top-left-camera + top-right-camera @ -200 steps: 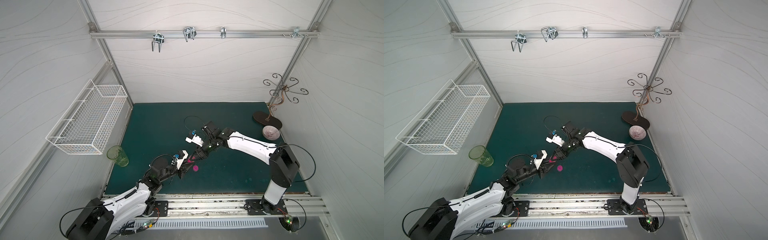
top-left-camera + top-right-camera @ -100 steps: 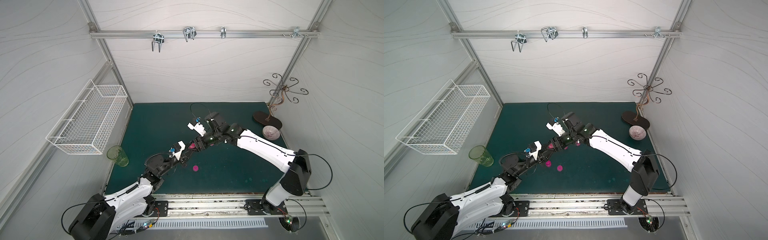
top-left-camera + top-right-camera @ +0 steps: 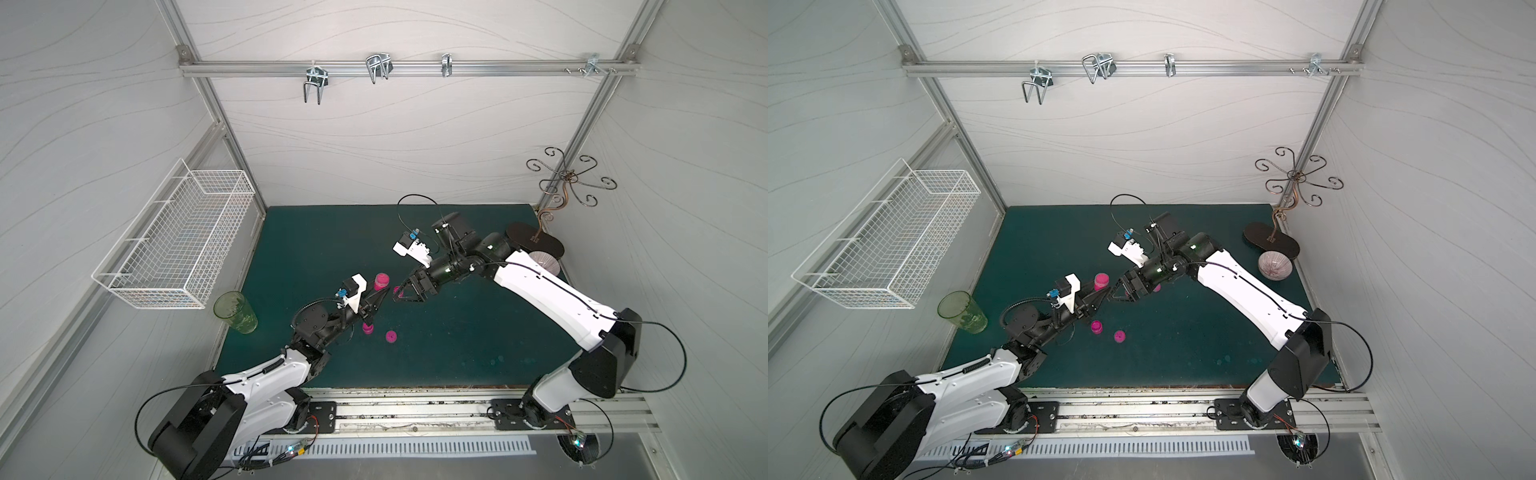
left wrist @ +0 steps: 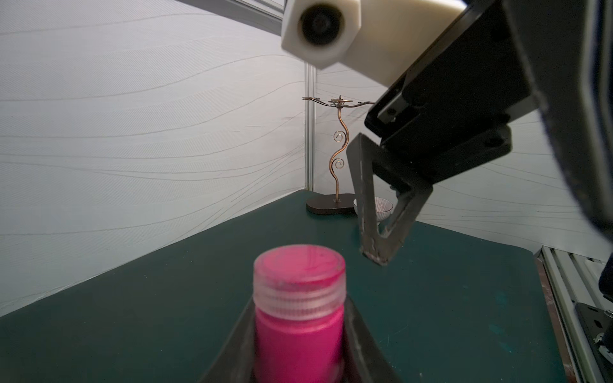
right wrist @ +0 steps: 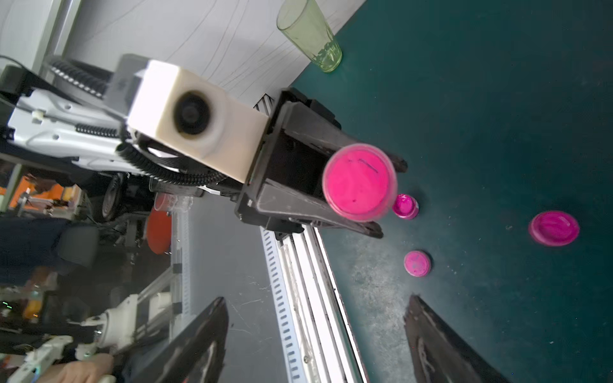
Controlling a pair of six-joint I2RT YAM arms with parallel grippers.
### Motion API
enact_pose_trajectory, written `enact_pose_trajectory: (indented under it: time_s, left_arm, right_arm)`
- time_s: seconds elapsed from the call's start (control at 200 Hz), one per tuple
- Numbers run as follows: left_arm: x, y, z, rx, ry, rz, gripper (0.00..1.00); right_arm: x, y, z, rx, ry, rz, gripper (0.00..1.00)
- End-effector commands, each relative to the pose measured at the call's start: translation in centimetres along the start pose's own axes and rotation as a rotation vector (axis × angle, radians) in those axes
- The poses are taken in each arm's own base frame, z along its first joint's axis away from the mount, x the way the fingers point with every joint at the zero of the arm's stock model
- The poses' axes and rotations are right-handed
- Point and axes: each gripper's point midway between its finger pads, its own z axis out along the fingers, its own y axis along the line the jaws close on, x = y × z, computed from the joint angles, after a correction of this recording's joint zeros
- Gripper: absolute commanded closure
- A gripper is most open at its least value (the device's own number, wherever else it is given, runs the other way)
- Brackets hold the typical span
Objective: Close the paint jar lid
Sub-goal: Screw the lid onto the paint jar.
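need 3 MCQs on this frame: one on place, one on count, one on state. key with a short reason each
1. Where does the green glass stand?
A. near the wire basket
B. beside the bowl
C. on the jewellery stand's base

2. Besides the paint jar held in the left gripper, how many pink pieces lie on the mat?
A. one
B. three
C. five

3. The jaws of the right gripper are
A. shut on a lid
B. shut on the glass
C. open and empty

Key: 1 A, it stands just below the basket by the wall; 2 B, the right wrist view shows three, each apart; 3 C, nothing sits between the spread jaws.
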Motion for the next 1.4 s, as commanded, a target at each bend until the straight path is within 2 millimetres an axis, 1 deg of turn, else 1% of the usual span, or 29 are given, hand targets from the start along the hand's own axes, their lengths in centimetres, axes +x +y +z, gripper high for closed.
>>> enact_pose_trajectory:
  time_s: [0.0, 0.06, 0.18, 0.235, 0.315, 0.45, 0.56, 0.66, 0.785, 0.935, 1.166, 1.241, 1.336, 1.396]
  left_arm:
    - [-4.2, -0.9, 0.8, 0.077, -0.129, 0.034, 1.0]
    - [-3.8, -1.3, 1.0, 0.106, -0.111, 0.028, 1.0]
    - [-3.1, -1.3, 1.3, 0.119, -0.097, 0.022, 1.0]
    - [-2.9, -1.3, 1.5, 0.127, -0.093, 0.016, 1.0]
    - [-2.7, -1.3, 1.7, 0.131, -0.087, 0.013, 1.0]
    - [-2.5, -1.2, 2.0, 0.139, -0.084, 0.008, 1.0]
    - [-2.4, -1.1, 2.3, 0.144, -0.083, 0.005, 1.0]
    - [-2.4, -1.2, 2.5, 0.151, -0.081, -0.001, 1.0]
    - [-2.2, -1.1, 2.7, 0.156, -0.077, -0.001, 1.0]
    - [-2.2, -1.1, 2.9, 0.16, -0.078, -0.008, 1.0]
    - [-2.3, -1.0, 3.2, 0.164, -0.08, -0.016, 1.0]
    - [-2.3, -1.0, 3.3, 0.163, -0.079, -0.018, 1.0]
    - [-2.3, -1.0, 3.4, 0.162, -0.079, -0.017, 1.0]
    - [-2.3, -1.0, 3.4, 0.164, -0.078, -0.019, 1.0]
  right_arm:
    - [1.0, -0.2, -0.9, 0.059, 0.057, -0.174, 0.18]
    - [1.0, -1.1, -0.6, 0.087, 0.086, -0.227, 0.2]
    - [0.5, -2.5, 0.0, 0.111, 0.128, -0.29, 0.23]
    - [0.1, -3.2, 0.3, 0.131, 0.15, -0.295, 0.25]
    - [-0.4, -3.7, 0.6, 0.134, 0.179, -0.309, 0.26]
    - [-0.2, -4.9, 1.2, 0.144, 0.23, -0.323, 0.28]
    - [-0.5, -4.6, 1.7, 0.105, 0.225, -0.328, 0.32]
    - [-1.1, -4.5, 1.8, 0.096, 0.219, -0.342, 0.35]
    - [-1.7, -4.2, 1.7, 0.087, 0.205, -0.354, 0.35]
    - [-1.7, -4.4, 1.9, 0.086, 0.21, -0.348, 0.38]
    - [-1.8, -4.7, 2.2, 0.084, 0.209, -0.33, 0.49]
    - [-1.9, -4.5, 2.3, 0.074, 0.203, -0.327, 0.52]
    - [-2.0, -4.7, 2.3, 0.084, 0.2, -0.322, 0.63]
    - [-2.2, -4.8, 2.3, 0.093, 0.198, -0.308, 0.68]
